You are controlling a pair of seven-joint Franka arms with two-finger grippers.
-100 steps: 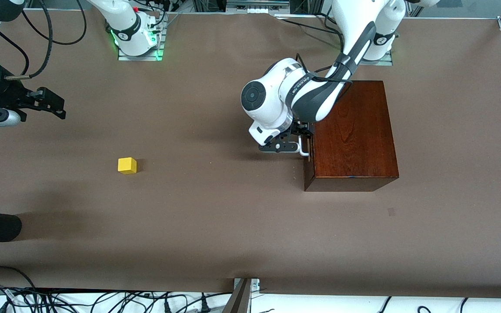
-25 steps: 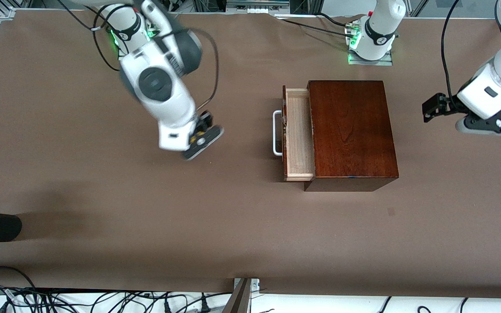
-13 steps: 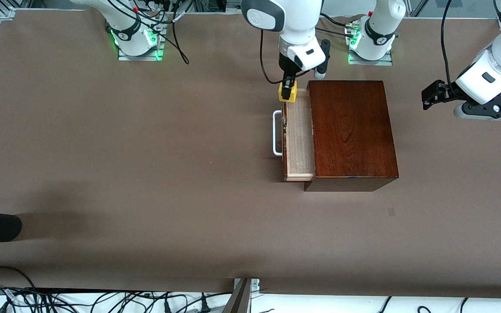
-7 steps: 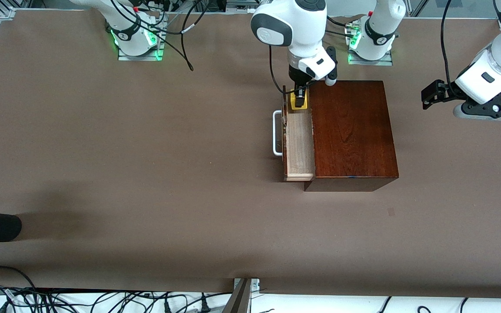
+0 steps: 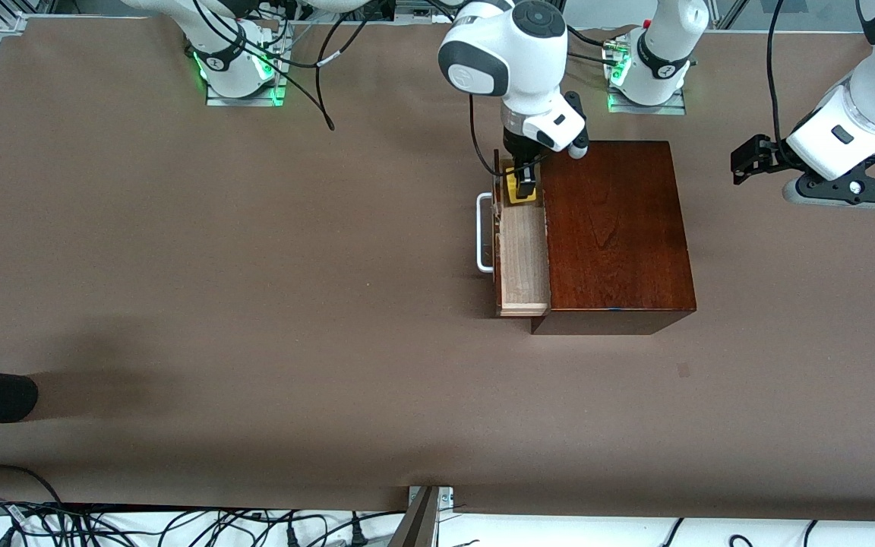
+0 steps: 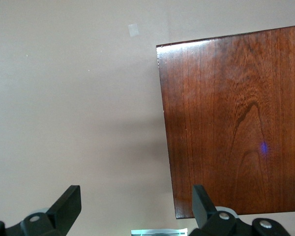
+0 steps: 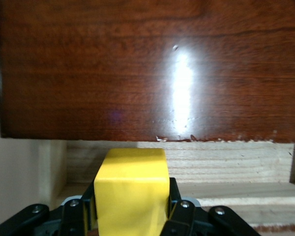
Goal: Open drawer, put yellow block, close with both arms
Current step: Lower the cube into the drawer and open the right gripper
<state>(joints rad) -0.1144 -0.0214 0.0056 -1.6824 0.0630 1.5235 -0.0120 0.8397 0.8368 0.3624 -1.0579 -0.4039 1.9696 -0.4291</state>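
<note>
**Block poised in the open drawer, release and closing still to come**

Right end effector, a black two-finger clamp on a white jointed arm, is closed on the small bright yellow cube and holds it low over the pulled-out drawer. The right wrist view shows the cube pinched between the two fingers, with the pale wood lining just below and the box's glossy edge just above; whether the cube already touches the drawer floor cannot be told.

The pale-wood-lined sliding drawer with its white U-shaped bar handle stands open from the glossy dark mahogany box, the cube at the drawer's end farther from the front camera.

The left end effector waits in the air over the brown worktop at the left arm's end, fingers spread apart and holding nothing, as the left wrist view confirms.

Judged from this, opening is done and carrying is nearly done. Letting go of the cube, lifting clear, and pushing the drawer shut with both arms remain.
</note>
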